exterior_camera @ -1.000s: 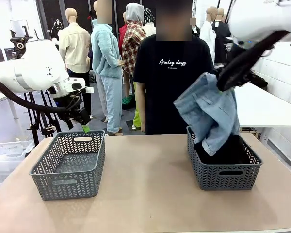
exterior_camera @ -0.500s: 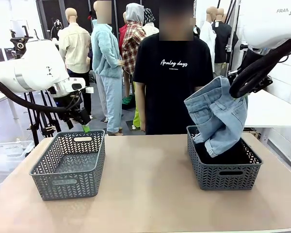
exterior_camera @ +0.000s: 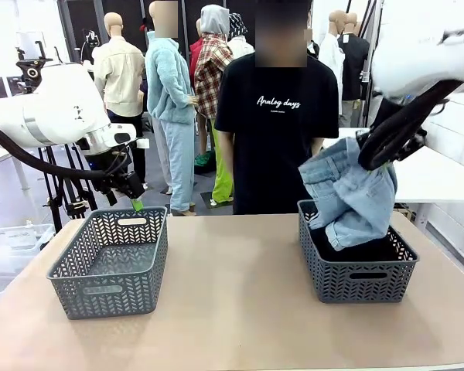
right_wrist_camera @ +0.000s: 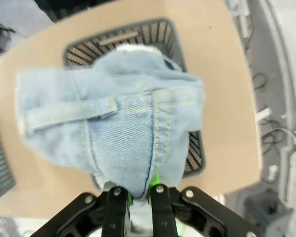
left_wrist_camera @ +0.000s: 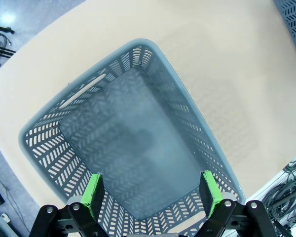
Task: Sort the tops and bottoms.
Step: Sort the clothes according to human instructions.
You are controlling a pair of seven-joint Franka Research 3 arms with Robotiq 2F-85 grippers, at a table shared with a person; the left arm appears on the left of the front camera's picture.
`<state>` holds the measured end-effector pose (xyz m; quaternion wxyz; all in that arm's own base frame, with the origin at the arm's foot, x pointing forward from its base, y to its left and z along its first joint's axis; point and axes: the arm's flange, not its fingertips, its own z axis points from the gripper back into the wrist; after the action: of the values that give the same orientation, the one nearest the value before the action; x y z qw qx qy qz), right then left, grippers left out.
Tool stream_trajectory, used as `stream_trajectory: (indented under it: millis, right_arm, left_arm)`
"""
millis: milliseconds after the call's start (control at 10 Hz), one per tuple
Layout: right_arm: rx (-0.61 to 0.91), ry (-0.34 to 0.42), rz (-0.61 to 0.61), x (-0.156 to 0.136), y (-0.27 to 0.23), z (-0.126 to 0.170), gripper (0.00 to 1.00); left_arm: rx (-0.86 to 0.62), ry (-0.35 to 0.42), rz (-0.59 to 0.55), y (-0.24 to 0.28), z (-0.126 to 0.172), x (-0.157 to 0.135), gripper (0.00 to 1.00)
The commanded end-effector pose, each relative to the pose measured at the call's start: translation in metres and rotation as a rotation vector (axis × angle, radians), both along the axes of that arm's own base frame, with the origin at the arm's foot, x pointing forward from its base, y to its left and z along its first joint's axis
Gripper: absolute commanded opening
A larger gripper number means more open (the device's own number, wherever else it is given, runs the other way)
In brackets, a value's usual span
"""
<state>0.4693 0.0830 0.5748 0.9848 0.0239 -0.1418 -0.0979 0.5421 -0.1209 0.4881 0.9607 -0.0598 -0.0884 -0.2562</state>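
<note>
Pale denim bottoms (exterior_camera: 349, 192) pinched in right gripper (right_wrist_camera: 137, 191) above right basket (exterior_camera: 356, 272) (dark garment (exterior_camera: 367, 246) inside); left gripper (left_wrist_camera: 150, 192) spread.

1. Right gripper (right_wrist_camera: 138, 195): we can't see fingertips, buried in pale jeans (right_wrist_camera: 123, 133).
2. Right basket (exterior_camera: 356, 274): jeans cover its contents; dark item under them, can't ID.
3. Wrist pic of jeans motion-blurred.

The worktop (exterior_camera: 232, 309) lies bare between the two baskets, the left basket (exterior_camera: 112, 263) open from above, while the pale jeans (exterior_camera: 352, 197) hang over the right basket (exterior_camera: 356, 274), blocking its mouth.
</note>
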Motion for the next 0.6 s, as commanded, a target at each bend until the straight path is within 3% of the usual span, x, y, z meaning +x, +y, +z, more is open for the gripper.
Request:
stream_trajectory:
  millis: [0, 100, 500]
  right_arm:
    - [0.010, 0.064, -0.002, 0.035, 0.007, -0.034, 0.00]
    - [0.042, 0.052, 0.015, 0.044, 0.006, -0.051, 0.00]
    - [0.102, 0.137, 0.069, 0.041, 0.020, -0.120, 0.00]
  left_arm:
    - [-0.012, 0.001, 0.004, 0.001, 0.001, 0.000, 1.00]
    - [-0.012, 0.001, 0.004, 0.001, 0.001, 0.000, 1.00]
    - [-0.012, 0.001, 0.004, 0.001, 0.001, 0.000, 1.00]
